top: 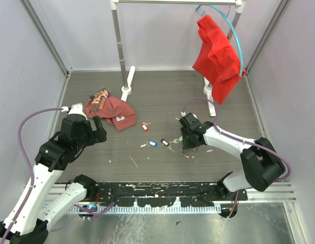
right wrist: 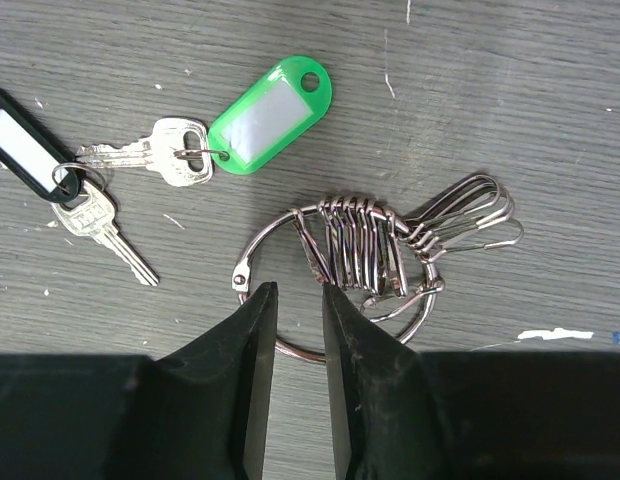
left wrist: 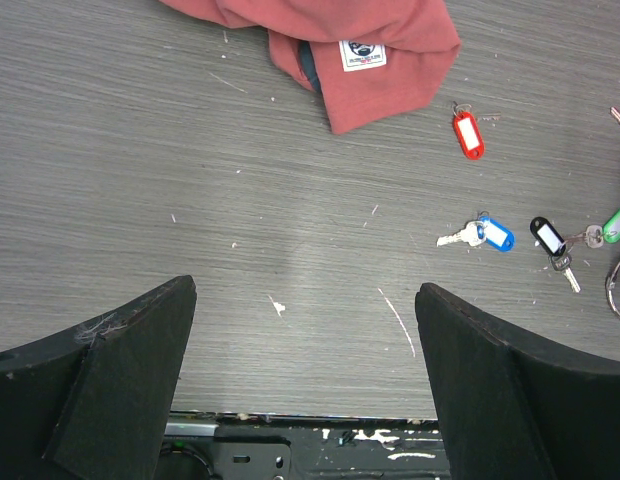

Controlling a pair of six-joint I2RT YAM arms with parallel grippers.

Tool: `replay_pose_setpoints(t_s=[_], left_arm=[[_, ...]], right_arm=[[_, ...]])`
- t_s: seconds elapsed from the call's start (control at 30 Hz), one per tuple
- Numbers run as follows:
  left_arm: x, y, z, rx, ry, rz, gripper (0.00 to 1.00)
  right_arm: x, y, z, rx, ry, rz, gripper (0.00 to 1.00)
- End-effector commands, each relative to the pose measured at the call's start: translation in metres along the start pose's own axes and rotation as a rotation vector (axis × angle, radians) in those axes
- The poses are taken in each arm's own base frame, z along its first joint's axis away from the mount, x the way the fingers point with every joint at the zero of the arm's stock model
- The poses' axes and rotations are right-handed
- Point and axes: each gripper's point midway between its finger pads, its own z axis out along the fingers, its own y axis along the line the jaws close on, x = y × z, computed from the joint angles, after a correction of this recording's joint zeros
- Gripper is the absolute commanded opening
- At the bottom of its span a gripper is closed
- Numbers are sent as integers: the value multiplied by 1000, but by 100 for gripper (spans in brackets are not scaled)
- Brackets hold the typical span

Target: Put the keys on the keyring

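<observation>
**Grey table with loose keys, and the keyring beneath the right gripper**

A grey wood-grain table (top: 162,96) enclosed by pale lilac walls. At the far edge stands a white clothes rail (top: 118,46). At far right a bright red garment (top: 216,56) hangs from it on a blue hoop hanger (top: 239,38).

The left arm (top: 51,152) reaches in from the near left. The left gripper (top: 98,128) is released, its fingers (left wrist: 120,380) spread wide over bare table with nothing between them.

The right arm (top: 244,150) reaches from the near right toward the centre, and the right gripper (top: 187,133) is lowered onto the keyring (right wrist: 273,222). In the right wrist view the jaws stand a narrow gap apart, and the ring's near arc crosses that gap beneath the fingertips (right wrist: 245,350). Whether they pinch the wire cannot be told.

A faded red garment (top: 113,109) with a white label lies crumpled far left of centre, just beyond the left gripper.

The keyring lies flat on the table right of centre, with a row of silver snap clips (right wrist: 460,215) threaded on its far right side.

Four keys (top: 164,143) lie loose on the table in a loose line left of the ring, none of them on it:

- The green-tagged key (right wrist: 270,115) is just beside the ring on its far left side and apart from it.
- The black-tagged key (right wrist: 25,150) is just beside the green one.
- The blue-tagged key (left wrist: 497,235) is next to the left.
- The red-tagged key (left wrist: 468,134) lies farther off, nearest the faded garment.
</observation>
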Motion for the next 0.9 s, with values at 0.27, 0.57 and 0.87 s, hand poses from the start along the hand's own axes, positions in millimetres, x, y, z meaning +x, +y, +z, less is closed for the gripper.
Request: replay_pose_setpoints(t_s=[0.27, 0.57, 0.87], left_arm=[[0, -3, 2, 19, -6, 6, 98], [0, -4, 2, 20, -7, 6, 98], [0, -4, 3, 18, -4, 7, 98]], right_arm=[[-9, 4, 2, -10, -23, 0, 30], [-5, 0, 5, 10, -6, -2, 29], [-5, 1, 6, 10, -4, -5, 28]])
